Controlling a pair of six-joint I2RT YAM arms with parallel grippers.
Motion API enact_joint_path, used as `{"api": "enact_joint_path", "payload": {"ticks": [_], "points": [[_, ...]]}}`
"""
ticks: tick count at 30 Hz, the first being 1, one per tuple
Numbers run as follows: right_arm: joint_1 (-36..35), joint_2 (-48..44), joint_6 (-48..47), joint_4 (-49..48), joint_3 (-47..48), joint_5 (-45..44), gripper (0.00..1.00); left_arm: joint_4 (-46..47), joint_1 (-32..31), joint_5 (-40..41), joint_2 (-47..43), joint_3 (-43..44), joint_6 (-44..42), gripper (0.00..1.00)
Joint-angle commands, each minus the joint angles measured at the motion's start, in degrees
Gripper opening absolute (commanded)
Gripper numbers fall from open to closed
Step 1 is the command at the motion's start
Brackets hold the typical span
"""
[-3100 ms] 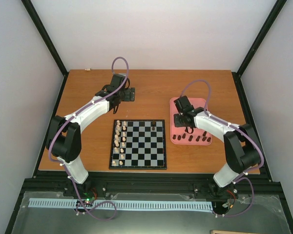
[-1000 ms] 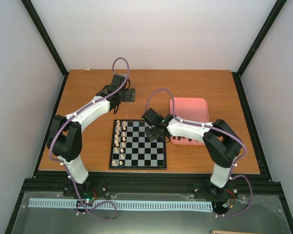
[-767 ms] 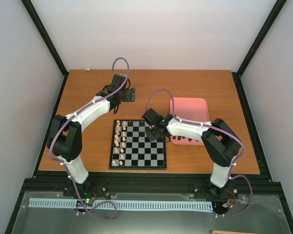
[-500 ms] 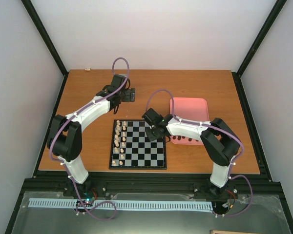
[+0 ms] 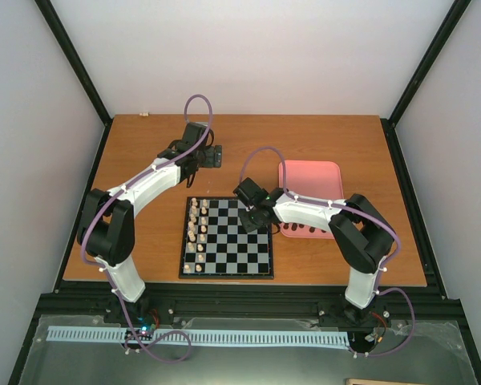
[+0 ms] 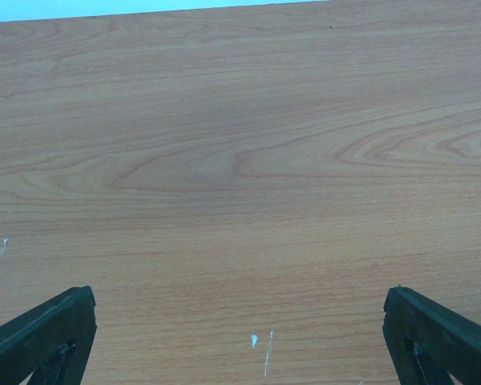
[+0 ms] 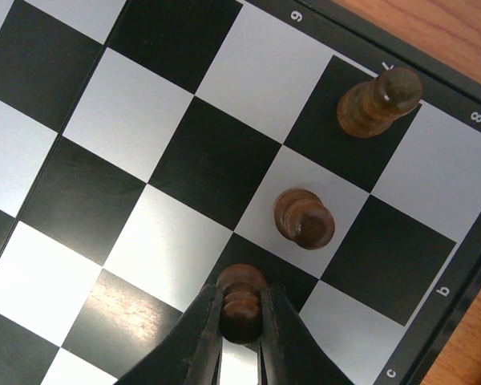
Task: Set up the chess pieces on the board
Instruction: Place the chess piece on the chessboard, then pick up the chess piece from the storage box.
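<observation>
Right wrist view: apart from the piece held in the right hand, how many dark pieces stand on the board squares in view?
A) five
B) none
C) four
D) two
D: a dark piece and a second dark piece stand free on the board, while the right hand is shut on a third piece.

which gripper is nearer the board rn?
Right. The right gripper is over the board's far-right squares, jaws shut on a dark piece; the left gripper hangs over bare table beyond the far edge.
</observation>
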State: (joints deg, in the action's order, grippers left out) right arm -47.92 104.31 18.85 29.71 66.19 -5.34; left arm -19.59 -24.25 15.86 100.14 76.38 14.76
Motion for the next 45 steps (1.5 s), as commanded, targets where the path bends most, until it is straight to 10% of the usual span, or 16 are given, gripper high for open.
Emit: {"api": "enact_joint_path", "payload": {"ticks": [1,23,34,45], "points": [[0.37,0.20,-0.70,-0.14,0.69,0.57,0.14,-0.44,0.33,0.32,0.69,1.99,0.35,1.00],[1.12,-17.21,-0.61,3.52,-3.64,-6.80,0.52,-0.46,0.34,0.07,0.96,2.26,0.21,1.00],[19.83,-18.40,-0.52,2.35,-11.77,-9.00,0.52,-0.44,0.34,-0.65,0.76,2.28,0.43,1.00],[23.85,-10.96,-0.15,0.46,-11.55,-11.47,0.50,-0.35,0.34,-0.90,0.69,2.19,0.52,1.00]]}}
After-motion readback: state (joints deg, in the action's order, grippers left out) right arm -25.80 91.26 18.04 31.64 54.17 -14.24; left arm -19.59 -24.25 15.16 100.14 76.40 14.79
